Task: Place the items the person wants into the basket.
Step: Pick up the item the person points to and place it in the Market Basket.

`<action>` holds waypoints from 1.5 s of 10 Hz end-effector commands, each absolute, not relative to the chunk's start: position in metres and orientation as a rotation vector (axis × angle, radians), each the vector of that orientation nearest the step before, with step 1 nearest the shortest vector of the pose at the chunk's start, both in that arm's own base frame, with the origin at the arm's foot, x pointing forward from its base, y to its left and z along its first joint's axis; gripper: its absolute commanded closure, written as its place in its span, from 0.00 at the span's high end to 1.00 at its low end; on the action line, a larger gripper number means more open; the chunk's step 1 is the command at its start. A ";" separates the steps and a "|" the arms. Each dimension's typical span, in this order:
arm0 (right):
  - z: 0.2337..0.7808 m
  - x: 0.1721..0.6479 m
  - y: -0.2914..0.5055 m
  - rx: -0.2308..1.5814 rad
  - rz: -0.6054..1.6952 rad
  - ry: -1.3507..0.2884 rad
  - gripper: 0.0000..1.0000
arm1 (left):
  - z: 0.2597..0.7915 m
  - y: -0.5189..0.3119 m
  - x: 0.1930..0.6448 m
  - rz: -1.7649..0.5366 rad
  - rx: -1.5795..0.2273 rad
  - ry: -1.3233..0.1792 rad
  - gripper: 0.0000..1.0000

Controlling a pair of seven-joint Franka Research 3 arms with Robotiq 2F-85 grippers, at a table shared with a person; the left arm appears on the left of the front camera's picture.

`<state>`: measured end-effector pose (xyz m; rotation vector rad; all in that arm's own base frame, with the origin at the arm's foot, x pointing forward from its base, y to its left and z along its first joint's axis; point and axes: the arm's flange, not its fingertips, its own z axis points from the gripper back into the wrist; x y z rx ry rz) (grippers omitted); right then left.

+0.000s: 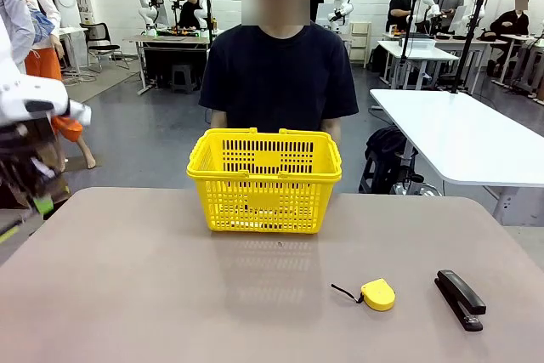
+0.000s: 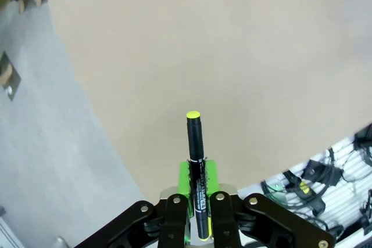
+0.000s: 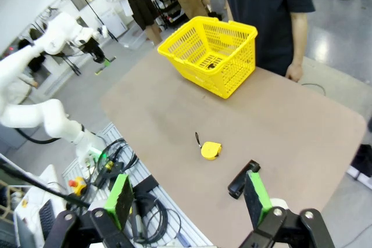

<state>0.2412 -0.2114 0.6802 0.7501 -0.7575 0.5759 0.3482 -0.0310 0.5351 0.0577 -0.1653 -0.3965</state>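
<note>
Left end effector (image 2: pixel 196 198): clamped on black pen with yellow tip (image 2: pixel 195 161), well left of basket (image 1: pixel 264 179).
Right end effector (image 3: pixel 189 201): wide apart, holding nothing.
Basket: far-centre tabletop (image 1: pixel 127 295), before person (image 1: pixel 280 74).

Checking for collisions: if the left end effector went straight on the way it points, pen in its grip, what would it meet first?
Most likely bare table. The left end effector, shut on the pen, points at open tabletop near its edge; depth is unclear.
</note>
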 end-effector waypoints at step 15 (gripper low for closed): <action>0.683 0.242 -0.211 0.769 0.593 -0.778 1.00 | 0.621 -0.094 0.393 -0.750 0.024 -0.238 0.11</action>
